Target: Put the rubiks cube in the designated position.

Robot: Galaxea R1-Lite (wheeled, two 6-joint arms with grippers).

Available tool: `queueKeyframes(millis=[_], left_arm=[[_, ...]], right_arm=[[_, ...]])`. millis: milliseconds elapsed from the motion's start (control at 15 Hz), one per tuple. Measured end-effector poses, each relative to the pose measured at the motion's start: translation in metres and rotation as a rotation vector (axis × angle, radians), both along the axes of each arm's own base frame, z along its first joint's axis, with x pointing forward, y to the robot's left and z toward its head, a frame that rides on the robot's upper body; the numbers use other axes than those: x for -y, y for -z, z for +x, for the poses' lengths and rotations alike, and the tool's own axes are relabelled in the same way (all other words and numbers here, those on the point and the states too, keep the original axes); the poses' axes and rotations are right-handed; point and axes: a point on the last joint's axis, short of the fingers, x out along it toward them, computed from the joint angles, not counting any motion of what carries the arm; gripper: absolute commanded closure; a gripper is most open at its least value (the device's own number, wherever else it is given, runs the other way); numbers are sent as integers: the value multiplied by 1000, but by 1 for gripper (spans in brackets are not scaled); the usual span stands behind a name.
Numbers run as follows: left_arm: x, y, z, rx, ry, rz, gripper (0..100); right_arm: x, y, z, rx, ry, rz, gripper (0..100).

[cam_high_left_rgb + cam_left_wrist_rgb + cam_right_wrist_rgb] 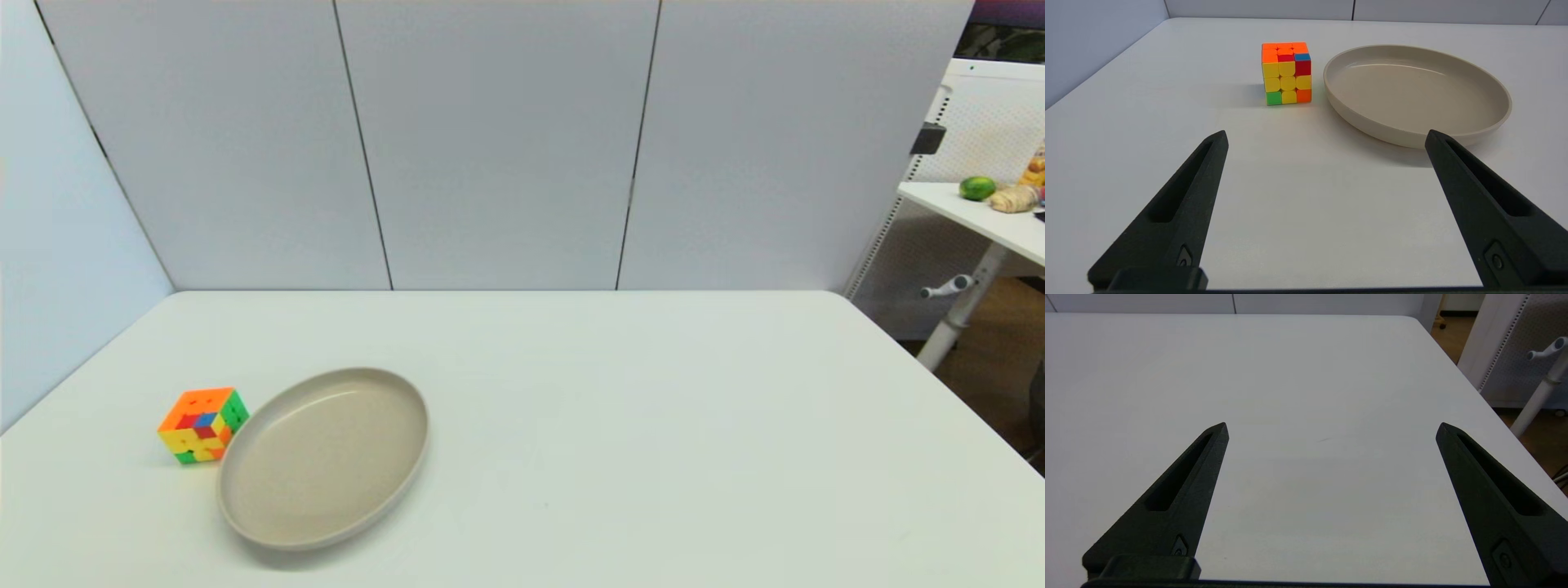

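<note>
Rubiks cube [203, 425] at lower left of the head view, just beside the plate [245, 523]. Left gripper [1327, 139] spread wide, empty, short of it; right gripper [1331, 430] wide, idle. Risk: a finger strikes the plate rim.

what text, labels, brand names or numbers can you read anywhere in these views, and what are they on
None can be read.
The rubiks cube shows only plain coloured squares, no logo.
The beige plate and the white table are unmarked.
The yellow package on the side desk may carry print, but it is too small to read.
</note>
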Motion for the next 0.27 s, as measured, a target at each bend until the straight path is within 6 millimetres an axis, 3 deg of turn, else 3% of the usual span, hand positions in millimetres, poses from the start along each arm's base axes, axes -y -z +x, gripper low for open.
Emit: queueKeyframes(millis=[267], left_arm=[[0, 0, 0, 0, 0, 0, 0]], right_arm=[[0, 0, 0, 0, 0, 17, 0]])
